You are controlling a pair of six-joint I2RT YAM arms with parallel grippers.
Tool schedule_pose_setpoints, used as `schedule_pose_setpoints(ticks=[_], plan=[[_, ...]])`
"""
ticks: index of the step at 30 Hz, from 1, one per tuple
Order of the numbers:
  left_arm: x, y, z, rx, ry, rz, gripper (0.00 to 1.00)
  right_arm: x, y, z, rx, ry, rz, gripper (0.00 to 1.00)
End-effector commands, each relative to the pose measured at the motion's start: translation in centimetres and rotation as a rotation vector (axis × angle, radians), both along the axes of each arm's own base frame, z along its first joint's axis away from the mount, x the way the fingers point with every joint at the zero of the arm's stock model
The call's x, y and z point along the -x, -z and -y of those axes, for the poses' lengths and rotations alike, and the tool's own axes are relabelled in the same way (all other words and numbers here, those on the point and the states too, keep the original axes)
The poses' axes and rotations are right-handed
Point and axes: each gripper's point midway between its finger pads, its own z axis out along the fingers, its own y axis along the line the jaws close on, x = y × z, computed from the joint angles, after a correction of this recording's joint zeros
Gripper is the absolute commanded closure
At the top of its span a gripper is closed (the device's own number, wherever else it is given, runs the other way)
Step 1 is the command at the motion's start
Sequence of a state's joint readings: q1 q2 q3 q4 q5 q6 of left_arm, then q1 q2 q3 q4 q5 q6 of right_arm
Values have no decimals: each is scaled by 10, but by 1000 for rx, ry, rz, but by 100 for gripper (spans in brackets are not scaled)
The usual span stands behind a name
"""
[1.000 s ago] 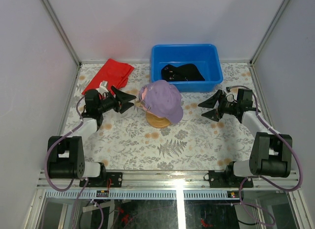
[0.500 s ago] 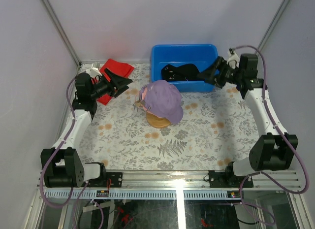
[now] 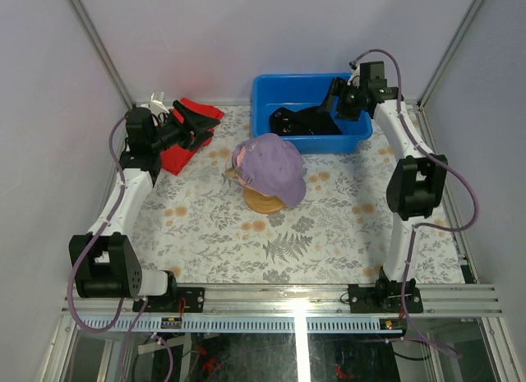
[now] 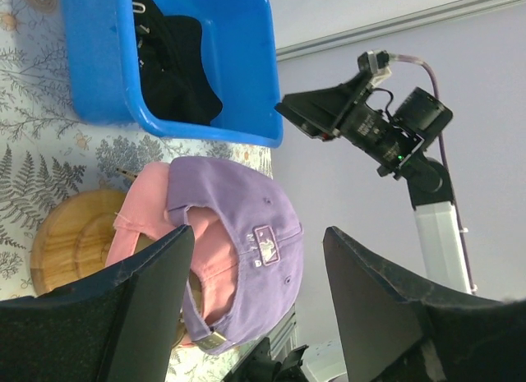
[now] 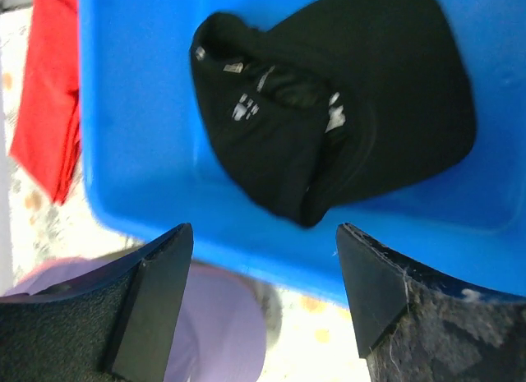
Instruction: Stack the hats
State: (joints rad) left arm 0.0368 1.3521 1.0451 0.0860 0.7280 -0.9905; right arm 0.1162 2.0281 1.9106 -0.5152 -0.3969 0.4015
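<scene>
A purple hat (image 3: 275,168) tops the stack on the wooden stand (image 3: 265,203) at mid-table. In the left wrist view the purple hat (image 4: 246,226) covers a pink hat (image 4: 144,230). A black hat (image 3: 306,121) lies in the blue bin (image 3: 362,134); the right wrist view looks down on this black hat (image 5: 329,111). My left gripper (image 3: 205,125) hovers open and empty at the back left, pointing toward the stack, as the left wrist view of that gripper (image 4: 259,234) confirms. My right gripper (image 3: 330,103) hangs open above the bin's right side, and in its wrist view the gripper (image 5: 263,230) holds nothing.
A folded red cloth (image 3: 187,127) lies at the back left, under my left gripper. The blue bin (image 5: 131,127) stands against the back wall. White enclosure walls close in the back and both sides of the floral-patterned table (image 3: 329,226).
Both arms rose from beside the stand and swung backward. The left gripper went to the back left over the red cloth; the right gripper went up over the blue bin.
</scene>
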Motion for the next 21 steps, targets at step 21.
schedule_pose_setpoints(ticks=[21], plan=[[-11, -3, -10, -13, -63, -2, 36, 2, 90, 129, 430, 394, -298, 22]])
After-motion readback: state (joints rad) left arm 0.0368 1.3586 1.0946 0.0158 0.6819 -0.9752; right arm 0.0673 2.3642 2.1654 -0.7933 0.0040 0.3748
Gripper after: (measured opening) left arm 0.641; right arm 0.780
